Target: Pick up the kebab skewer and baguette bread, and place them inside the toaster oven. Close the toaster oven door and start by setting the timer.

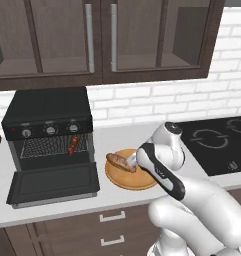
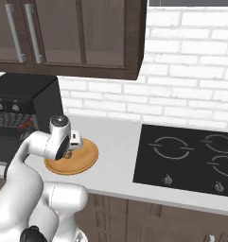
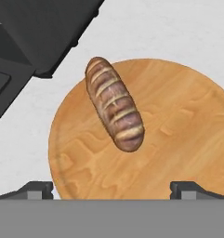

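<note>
Open hand (image 3: pixel 111 188) over baguette bread (image 3: pixel 114 104)

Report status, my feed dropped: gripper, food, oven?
Gripper open, above baguette bread on wooden plate. Kebab skewer on rack inside toaster oven. Toaster oven door down. Nothing blocking.

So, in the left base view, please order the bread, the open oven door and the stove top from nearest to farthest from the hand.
1. Bread, on the wooden plate just under the hand.
2. Oven door, folded down, left.
3. Stove top, far right.
</note>
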